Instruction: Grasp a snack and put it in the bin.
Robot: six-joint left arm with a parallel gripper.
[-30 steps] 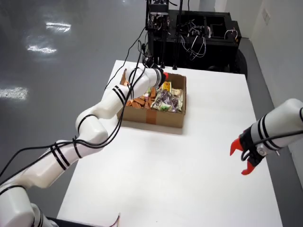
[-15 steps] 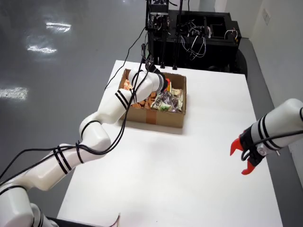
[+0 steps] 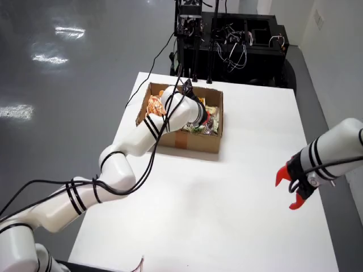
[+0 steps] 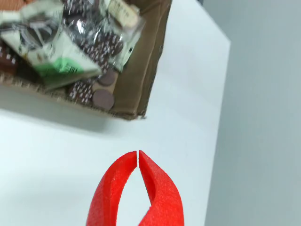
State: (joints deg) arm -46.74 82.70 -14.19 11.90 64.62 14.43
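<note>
A brown cardboard box [image 3: 190,140] on the white table holds several snack packets [image 3: 154,106]. In the wrist view the box's corner [image 4: 141,89] fills the upper left, with green-and-white and dark chocolate-biscuit packets [image 4: 61,52] inside. My working arm reaches from the lower left over the box, and its wrist [image 3: 195,110] hides most of the gripper in the overhead view. In the wrist view my red gripper [image 4: 138,155] is shut, tips touching, with nothing between them. It shows against bare table just outside the box's corner.
A second arm with an open red gripper [image 3: 290,191] hangs over the table's right side. Black equipment and cables [image 3: 227,39] stand behind the table's far edge. Grey floor [image 4: 263,117] lies beyond the table edge.
</note>
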